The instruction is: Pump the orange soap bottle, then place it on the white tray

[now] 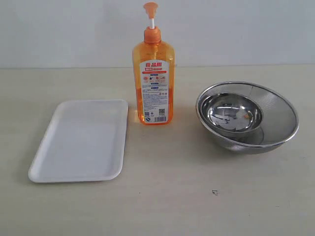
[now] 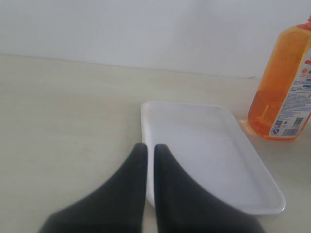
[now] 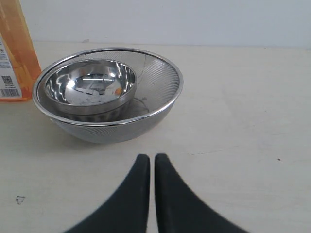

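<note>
Tabletop [image 1: 172, 201] | 1 orange soap bottle [image 1: 153, 78] | 1 white tray [image 1: 78, 142] | 2 bowls [image 1: 231, 115] | jaws clenched

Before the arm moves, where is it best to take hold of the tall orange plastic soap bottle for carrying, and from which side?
Probably the flat-sided body of the orange soap bottle, at mid-height, not the white pump stem. It stands upright; come from the open front, since the flat white tray and nested steel bowls flank it.
</note>
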Available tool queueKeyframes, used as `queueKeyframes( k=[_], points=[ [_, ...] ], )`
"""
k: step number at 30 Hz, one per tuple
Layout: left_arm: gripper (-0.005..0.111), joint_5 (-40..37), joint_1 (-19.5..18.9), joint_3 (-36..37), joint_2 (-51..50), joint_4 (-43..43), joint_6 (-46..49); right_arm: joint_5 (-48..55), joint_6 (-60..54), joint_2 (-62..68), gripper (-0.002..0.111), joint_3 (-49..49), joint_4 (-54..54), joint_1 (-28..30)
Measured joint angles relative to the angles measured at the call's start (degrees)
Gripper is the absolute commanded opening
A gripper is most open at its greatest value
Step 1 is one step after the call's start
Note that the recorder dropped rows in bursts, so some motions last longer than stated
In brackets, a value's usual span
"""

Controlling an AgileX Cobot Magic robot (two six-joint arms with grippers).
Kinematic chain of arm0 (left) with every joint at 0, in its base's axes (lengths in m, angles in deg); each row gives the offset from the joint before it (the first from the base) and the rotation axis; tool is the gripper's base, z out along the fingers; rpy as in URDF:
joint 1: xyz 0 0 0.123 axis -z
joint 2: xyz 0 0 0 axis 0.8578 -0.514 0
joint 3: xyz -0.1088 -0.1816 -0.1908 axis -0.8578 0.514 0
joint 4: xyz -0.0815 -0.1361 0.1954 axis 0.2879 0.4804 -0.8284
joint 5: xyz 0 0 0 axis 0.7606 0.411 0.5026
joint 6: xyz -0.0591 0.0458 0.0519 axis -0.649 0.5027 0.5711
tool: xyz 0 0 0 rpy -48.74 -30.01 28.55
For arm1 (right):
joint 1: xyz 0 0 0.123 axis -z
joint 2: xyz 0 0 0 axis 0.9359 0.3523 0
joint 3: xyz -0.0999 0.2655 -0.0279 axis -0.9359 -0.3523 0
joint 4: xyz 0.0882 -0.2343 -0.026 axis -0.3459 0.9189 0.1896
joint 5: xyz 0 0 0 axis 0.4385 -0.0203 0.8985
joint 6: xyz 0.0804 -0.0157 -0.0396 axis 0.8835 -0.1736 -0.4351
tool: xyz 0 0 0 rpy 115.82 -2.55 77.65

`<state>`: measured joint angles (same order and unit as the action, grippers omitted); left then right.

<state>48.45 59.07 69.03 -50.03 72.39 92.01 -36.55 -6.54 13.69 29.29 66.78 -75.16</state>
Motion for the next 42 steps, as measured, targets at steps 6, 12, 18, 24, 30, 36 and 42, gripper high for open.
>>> queueKeyframes(
  k=[6,12,18,24,30,36,42],
  points=[
    [0.005,0.0,0.0,0.0,0.0,0.0,0.0,0.0,0.0,0.0,0.001,0.0,0.0,0.0],
    [0.005,0.0,0.0,0.0,0.0,0.0,0.0,0.0,0.0,0.0,0.001,0.0,0.0,0.0],
    [0.005,0.0,0.0,0.0,0.0,-0.1,0.0,0.0,0.0,0.0,0.001,0.0,0.0,0.0],
    [0.005,0.0,0.0,0.0,0.0,-0.2,0.0,0.0,0.0,0.0,0.001,0.0,0.0,0.0],
    [0.005,3.6,0.0,0.0,0.0,-0.2,0.0,0.0,0.0,0.0,0.001,0.0,0.0,0.0],
    [0.005,12.6,0.0,0.0,0.0,-0.5,0.0,0.0,0.0,0.0,0.001,0.0,0.0,0.0],
    [0.005,28.6,0.0,0.0,0.0,-1.3,0.0,0.0,0.0,0.0,0.001,0.0,0.0,0.0]
  ],
)
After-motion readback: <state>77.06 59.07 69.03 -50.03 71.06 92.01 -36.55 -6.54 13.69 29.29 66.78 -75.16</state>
